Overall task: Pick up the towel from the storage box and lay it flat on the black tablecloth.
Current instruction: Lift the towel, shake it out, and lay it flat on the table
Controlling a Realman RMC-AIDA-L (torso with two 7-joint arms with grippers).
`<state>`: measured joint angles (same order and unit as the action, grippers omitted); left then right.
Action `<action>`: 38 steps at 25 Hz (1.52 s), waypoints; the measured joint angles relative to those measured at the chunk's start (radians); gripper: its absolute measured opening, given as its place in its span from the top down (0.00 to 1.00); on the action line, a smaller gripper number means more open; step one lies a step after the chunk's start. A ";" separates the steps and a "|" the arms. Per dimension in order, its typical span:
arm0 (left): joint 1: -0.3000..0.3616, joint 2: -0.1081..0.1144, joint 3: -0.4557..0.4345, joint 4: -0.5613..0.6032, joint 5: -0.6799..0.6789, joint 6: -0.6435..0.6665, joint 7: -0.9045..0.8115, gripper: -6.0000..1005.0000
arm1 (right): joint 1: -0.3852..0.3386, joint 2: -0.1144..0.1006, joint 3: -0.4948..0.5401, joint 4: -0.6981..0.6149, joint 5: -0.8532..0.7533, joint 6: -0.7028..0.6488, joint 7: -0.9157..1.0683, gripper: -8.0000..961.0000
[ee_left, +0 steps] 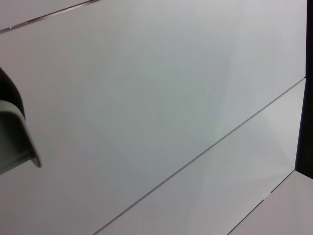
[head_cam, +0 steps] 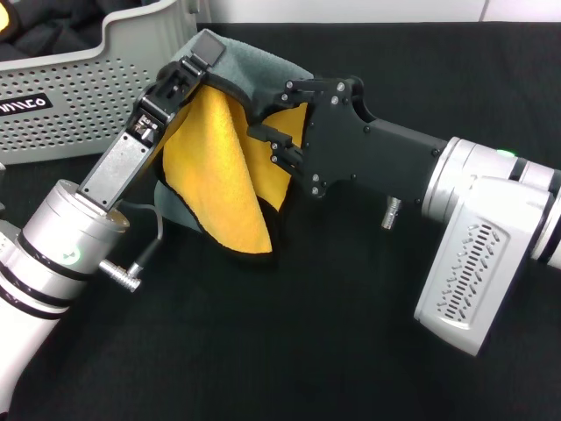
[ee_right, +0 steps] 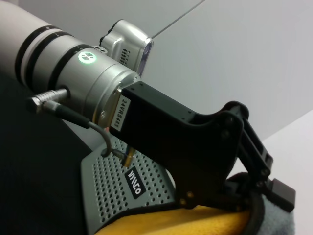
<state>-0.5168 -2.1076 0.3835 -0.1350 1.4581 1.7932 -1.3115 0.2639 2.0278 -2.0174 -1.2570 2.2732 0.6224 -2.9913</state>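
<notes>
The towel, orange-yellow inside and grey-green outside with a dark border, hangs folded above the black tablecloth. My left gripper is shut on the towel's top edge and holds it up just right of the storage box. My right gripper reaches in from the right with its jaws apart around the towel's upper edge, yellow cloth showing between them. The right wrist view shows the left gripper clamped on the towel, with the box's perforated wall and black label behind.
The storage box stands at the back left on the tablecloth and holds dark items. A white wall lies beyond the table. The tablecloth spreads in front of and to the right of the towel.
</notes>
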 joint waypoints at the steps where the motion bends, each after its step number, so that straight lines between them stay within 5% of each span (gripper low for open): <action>1: 0.000 0.000 0.000 0.000 0.000 0.000 0.000 0.98 | 0.001 0.000 0.001 0.008 0.000 0.010 0.000 0.67; 18: -0.008 0.000 -0.006 -0.023 -0.006 0.000 -0.052 0.98 | 0.096 0.000 0.005 0.112 0.077 0.022 -0.001 0.67; 27: -0.001 0.000 -0.006 -0.023 -0.010 -0.008 -0.052 0.98 | 0.083 0.000 0.010 0.113 0.091 0.071 -0.002 0.67; 38: 0.001 0.000 -0.006 -0.020 -0.009 -0.011 -0.051 0.98 | 0.074 0.000 0.020 0.116 0.091 0.087 0.000 0.88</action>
<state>-0.5158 -2.1076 0.3773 -0.1548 1.4487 1.7823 -1.3624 0.3379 2.0279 -1.9973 -1.1414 2.3645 0.7099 -2.9913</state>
